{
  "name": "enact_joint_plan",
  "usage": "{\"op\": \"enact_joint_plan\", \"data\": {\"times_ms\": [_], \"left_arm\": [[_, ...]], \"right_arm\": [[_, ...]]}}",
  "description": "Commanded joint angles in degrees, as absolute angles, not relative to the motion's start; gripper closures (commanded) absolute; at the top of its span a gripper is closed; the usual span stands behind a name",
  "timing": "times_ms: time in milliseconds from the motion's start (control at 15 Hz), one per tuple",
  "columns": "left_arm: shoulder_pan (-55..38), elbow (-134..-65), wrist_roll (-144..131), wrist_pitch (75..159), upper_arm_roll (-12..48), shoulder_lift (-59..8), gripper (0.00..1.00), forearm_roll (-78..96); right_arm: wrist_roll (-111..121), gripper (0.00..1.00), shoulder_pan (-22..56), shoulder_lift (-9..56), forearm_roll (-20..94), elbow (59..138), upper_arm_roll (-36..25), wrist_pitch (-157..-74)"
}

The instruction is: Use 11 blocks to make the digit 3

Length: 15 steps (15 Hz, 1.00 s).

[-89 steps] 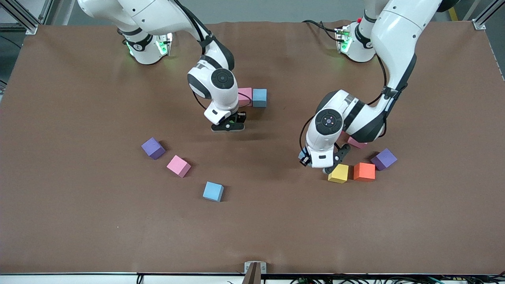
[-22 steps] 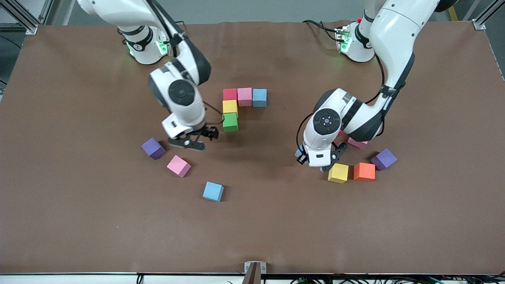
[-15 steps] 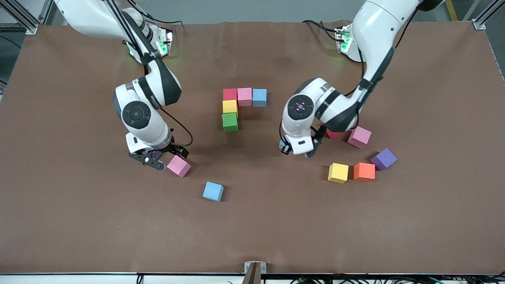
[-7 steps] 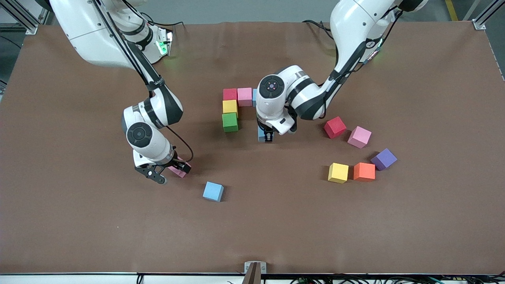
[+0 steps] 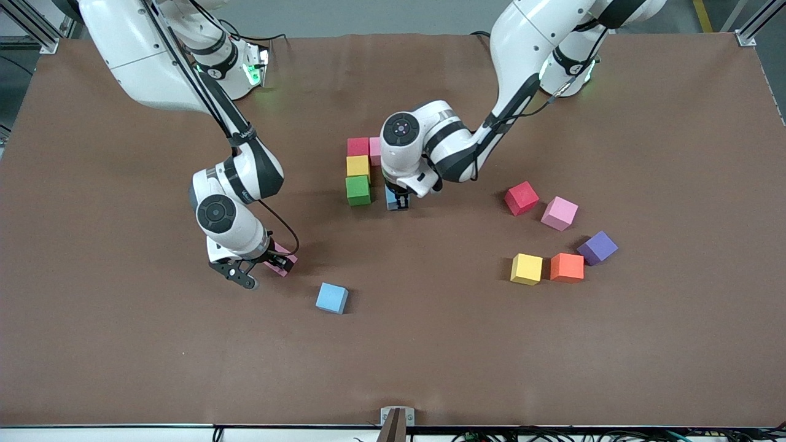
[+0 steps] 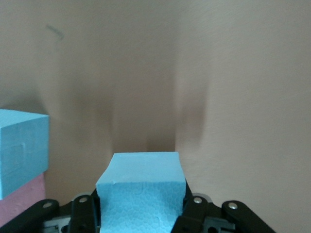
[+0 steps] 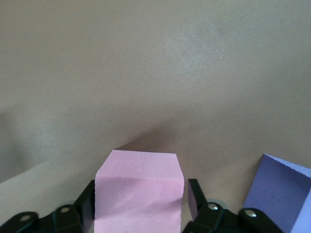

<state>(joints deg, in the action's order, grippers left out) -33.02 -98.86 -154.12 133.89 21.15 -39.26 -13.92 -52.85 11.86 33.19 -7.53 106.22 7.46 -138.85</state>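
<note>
A partial figure stands mid-table: red block [image 5: 358, 146], pink block [image 5: 374, 147], yellow block [image 5: 358, 166] and green block [image 5: 358, 189]. My left gripper [image 5: 398, 202] is shut on a light blue block [image 6: 141, 194], low over the table beside the green one with a gap between them. Its wrist view also shows the figure's light blue block [image 6: 22, 150]. My right gripper [image 5: 264, 270] straddles a loose pink block [image 7: 139, 194]. One finger is against it and a thin gap shows at the other finger [image 7: 194, 194].
Loose blocks lie nearer the camera: light blue [image 5: 332, 298], red [image 5: 521, 197], pink [image 5: 559, 213], yellow [image 5: 527, 269] and orange [image 5: 567, 267]. A purple cube [image 5: 597, 247] sits beside the orange one. Another purple cube [image 7: 279, 194] lies close by my right gripper.
My left arm has carried the light blue block from the loose cluster to beside the green block. My right gripper has moved over to the pink block and its fingers have widened.
</note>
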Motion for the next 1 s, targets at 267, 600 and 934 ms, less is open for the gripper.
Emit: {"op": "enact_joint_plan", "data": {"times_ms": [267,600,934], "left_arm": [[-37.44,-96.34,-156.44,135.35,20.13,-41.3,0.55,-13.62],[-40.16,-93.52,-156.8,135.35,17.94,-43.77,0.54,-13.71],[-40.61,-93.34,-156.53,135.35,17.4,-43.77,0.39,-13.97]], "right_arm": [[-52.47,0.96,14.14,33.22,-7.82,106.08,8.09,-139.13],[-43.43,0.96,19.76,33.14,-7.73,105.91,8.52,-139.13],[-40.43,0.95,24.78,32.87,-7.56,106.0,8.61,-139.22]]}}
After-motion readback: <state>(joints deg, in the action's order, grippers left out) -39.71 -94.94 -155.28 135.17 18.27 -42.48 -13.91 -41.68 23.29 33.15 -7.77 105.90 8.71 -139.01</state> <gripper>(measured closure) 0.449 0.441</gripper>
